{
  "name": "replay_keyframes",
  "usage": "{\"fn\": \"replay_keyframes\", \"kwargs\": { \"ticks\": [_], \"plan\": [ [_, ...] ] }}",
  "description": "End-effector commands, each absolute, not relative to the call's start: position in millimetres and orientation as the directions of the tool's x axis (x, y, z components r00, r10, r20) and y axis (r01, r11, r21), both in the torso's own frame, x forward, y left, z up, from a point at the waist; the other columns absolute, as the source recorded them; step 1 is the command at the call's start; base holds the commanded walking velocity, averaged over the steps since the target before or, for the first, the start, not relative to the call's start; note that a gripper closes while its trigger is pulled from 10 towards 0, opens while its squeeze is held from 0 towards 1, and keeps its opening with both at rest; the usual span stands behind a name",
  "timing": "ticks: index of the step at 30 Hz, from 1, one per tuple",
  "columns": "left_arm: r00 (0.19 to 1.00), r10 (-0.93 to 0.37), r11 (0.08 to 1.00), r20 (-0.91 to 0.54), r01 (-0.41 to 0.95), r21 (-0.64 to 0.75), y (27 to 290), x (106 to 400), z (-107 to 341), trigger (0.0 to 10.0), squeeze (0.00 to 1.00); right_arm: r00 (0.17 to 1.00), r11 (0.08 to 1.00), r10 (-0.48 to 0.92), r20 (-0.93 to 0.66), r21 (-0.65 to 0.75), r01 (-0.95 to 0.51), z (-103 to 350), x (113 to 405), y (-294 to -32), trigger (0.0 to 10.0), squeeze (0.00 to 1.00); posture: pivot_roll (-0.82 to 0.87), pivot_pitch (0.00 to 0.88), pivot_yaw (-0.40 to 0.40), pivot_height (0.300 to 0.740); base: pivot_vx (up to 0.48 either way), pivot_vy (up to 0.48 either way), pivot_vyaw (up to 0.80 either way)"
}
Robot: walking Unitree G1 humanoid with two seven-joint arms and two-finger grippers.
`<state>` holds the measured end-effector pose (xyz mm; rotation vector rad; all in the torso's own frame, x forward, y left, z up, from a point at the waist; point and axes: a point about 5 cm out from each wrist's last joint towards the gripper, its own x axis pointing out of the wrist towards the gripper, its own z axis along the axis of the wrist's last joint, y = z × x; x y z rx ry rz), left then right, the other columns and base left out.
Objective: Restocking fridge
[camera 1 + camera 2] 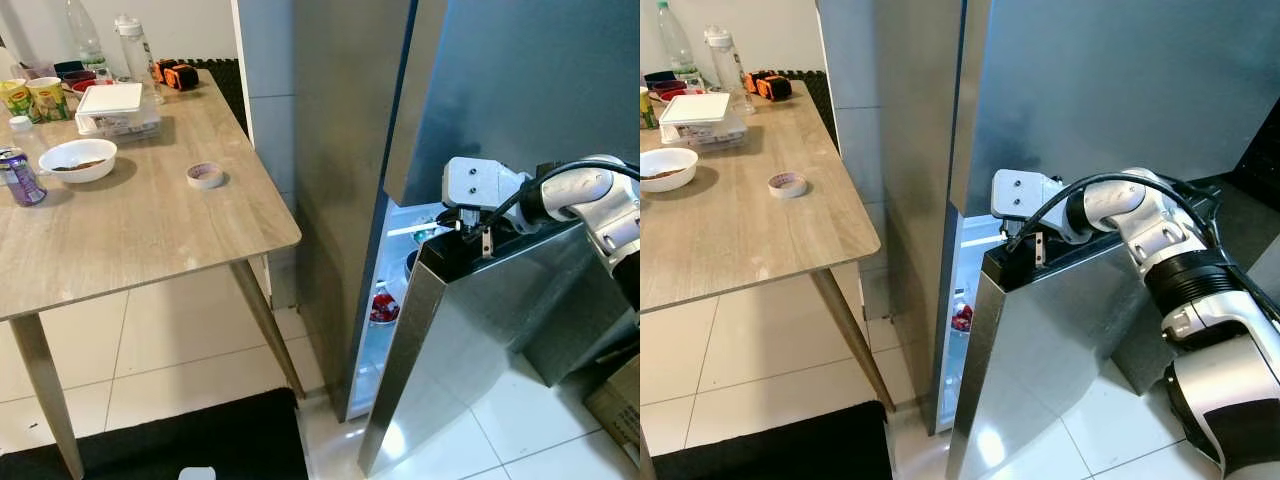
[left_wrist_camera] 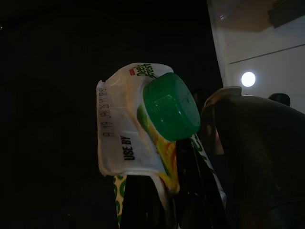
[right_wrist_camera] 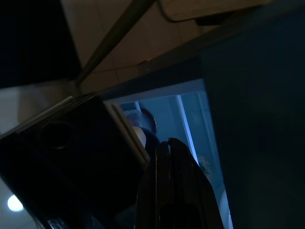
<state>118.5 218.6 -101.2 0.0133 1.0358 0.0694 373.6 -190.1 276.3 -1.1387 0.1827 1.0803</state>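
Left eye view, read from the left: a pale wood-grain counter (image 1: 150, 220) carries a white ceramic bowl (image 1: 77, 159), a lidded white plastic box (image 1: 112, 108), clear bottles, yellow cups, a purple drink can (image 1: 20, 177) and a small roll of tape (image 1: 205, 175). The counter stands on a pale tiled floor (image 1: 190, 365) with a dark mat at its near edge.

To the right of the counter stands the tall grey steel fridge (image 1: 350, 150). Its lower door (image 1: 470, 340) is ajar, and a lit slot shows shelves and something red inside.

Farthest right, the silver right arm reaches across to the top edge of that door. The right tool (image 1: 1025, 245) rests at the door's top corner; its fingers, seen in the right wrist view, lie pressed together, pointing into the lit opening.

In the left wrist view, the left tool (image 2: 188, 157) is clamped on a white and yellow juice carton with a green screw cap (image 2: 143, 124), held in shadow.

The key relation, as a judgement: the opening lies beyond the door, so the door probably must swing wider before the carton-bearing left arm can pass it in.
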Motion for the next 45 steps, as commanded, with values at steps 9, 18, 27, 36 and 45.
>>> {"fn": "replay_keyframes", "kwargs": {
  "ticks": [9,18,27,36,45],
  "plan": [
    [0.489,0.046,0.999,-0.871,-0.04,0.031,212,113,-104,10.0,0.0,0.326,-0.114,0.417,-0.848,-0.405,-0.907,249,357,-231,10.0,0.0,-0.09,0.0,-0.042,0.74,0.0,0.0,0.0],
    [0.496,0.045,0.999,-0.867,-0.044,0.027,210,115,-104,10.0,0.0,0.315,0.021,0.186,-0.931,-0.317,-0.948,253,342,-293,10.0,0.0,-0.09,0.0,-0.054,0.74,0.0,0.0,0.0],
    [0.481,0.046,0.999,-0.876,-0.048,0.026,210,108,-106,10.0,0.0,0.422,0.22,-0.035,-0.906,-0.418,-0.881,265,326,-348,10.0,0.0,-0.1,0.0,-0.052,0.74,0.0,0.0,0.0],
    [0.49,0.046,0.999,-0.871,-0.045,0.027,211,113,-104,10.0,0.0,0.497,0.239,-0.106,-0.861,-0.508,-0.828,252,333,-352,10.0,0.0,-0.1,0.0,-0.043,0.74,0.0,0.0,0.0],
    [0.488,0.049,0.999,-0.871,-0.044,0.032,213,112,-104,10.0,0.0,0.532,0.274,0.201,-0.822,-0.474,-0.837,213,345,-310,10.0,0.0,-0.09,0.0,-0.039,0.74,0.0,0.0,0.0]
  ]
}}
